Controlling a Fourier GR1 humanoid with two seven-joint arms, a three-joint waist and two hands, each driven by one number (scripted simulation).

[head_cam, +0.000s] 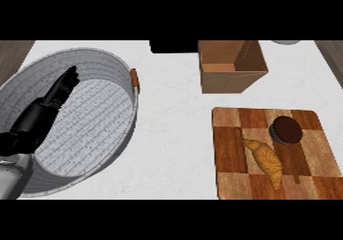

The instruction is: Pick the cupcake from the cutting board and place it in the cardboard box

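Note:
A dark brown cupcake in a grey wrapper stands on the checkered wooden cutting board at the right, near its upper right part. The open cardboard box stands behind the board, apart from it. My left hand shows at the left over the grey basket, fingers straight and pointing up, far from the cupcake and holding nothing. My right hand is out of the view.
A large round grey woven basket with a brown handle tab fills the left side. A croissant lies on the board just below the cupcake. A black object sits at the back, left of the box.

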